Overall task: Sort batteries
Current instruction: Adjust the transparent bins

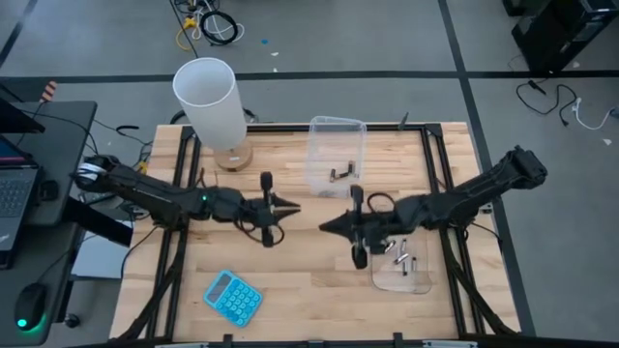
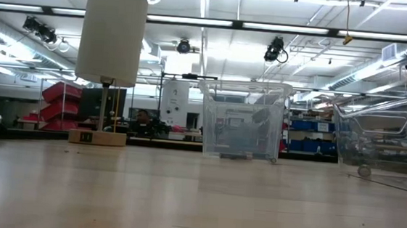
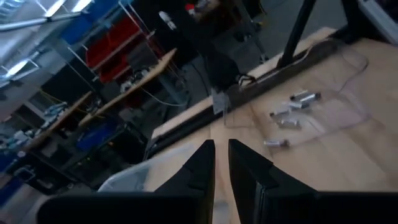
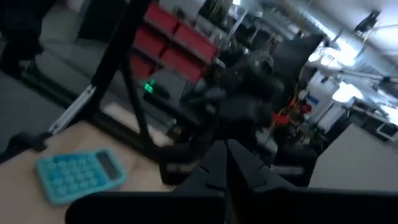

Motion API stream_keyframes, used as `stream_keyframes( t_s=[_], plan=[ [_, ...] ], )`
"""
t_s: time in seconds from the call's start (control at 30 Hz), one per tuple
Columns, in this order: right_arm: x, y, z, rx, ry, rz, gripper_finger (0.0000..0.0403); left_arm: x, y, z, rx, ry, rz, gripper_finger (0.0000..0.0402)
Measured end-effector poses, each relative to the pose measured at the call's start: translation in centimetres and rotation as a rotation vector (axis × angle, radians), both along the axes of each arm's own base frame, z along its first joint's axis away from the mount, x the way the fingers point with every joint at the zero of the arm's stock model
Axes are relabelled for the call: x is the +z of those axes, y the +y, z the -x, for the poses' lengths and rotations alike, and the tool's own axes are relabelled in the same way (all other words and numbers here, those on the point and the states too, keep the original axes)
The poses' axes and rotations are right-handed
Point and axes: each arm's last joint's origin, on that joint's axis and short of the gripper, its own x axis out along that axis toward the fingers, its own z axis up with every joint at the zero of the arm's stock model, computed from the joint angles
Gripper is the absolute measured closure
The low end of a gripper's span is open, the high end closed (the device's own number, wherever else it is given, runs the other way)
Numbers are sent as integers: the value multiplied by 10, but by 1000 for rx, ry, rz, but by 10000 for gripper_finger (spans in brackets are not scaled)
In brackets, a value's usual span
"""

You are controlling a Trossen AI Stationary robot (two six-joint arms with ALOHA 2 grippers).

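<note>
**Claws nose to nose mid-table, nothing visibly held**

Left claw [image 1: 290,208] sits mid-table, tips pointing at the right claw [image 1: 327,226], bare wood between them; left fingers [image 3: 205,163] stand slightly apart with only a narrow slit, and I see nothing in that slit; right claw is closed tight, empty as far as I can tell.

Batteries: a few silvery cells [image 1: 401,253] lie in the flat clear tub [image 1: 418,282] just behind the right claw, under its arm; three dark ones [image 1: 340,173] sit in the tall clear tub [image 1: 336,130] just beyond both claws, right of the left claw's tips.

Risks, my read:
- tips face each other closely; if both advance, they collide;
- right arm hangs directly over the flat tub; a low swing could clip its wall and scatter cells, which are round and will roll;
- cells are tiny; a near-closed left claw may push one away rather than straddle it;
- tall tub is light and likely tips if a wrist catches its rim.

Around: white lamp [image 1: 209,99] behind and left of the left claw, near its arm's sweep; blue calculator [image 1: 232,296] on the near side of the left claw, clear of the work.
</note>
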Motion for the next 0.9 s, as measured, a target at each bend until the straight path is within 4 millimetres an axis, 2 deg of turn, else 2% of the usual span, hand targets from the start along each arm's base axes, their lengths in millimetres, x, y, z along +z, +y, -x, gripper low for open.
stream_keyframes(
  t_s=[0.23, 0.4, 0.63, 0.8, 0.9],
  plan=[
    [28, -21, 23, 2, -53, 6, 403, 12, 21, 16, -1, 29, 3, 355],
    [39, -27, 46, 14, -18, 5, 403, 24, 22, 41, -7, 55, 38, 355],
    [48, -31, 64, 24, -16, -1, 403, 40, 25, 76, -69, 30, 115, 356],
    [52, -30, 73, 20, -14, -20, 403, 32, 28, 95, -81, -39, 140, 356],
    [49, -33, 78, -117, 26, -51, 403, 23, 29, 104, -76, -70, 179, 356]
  ],
)
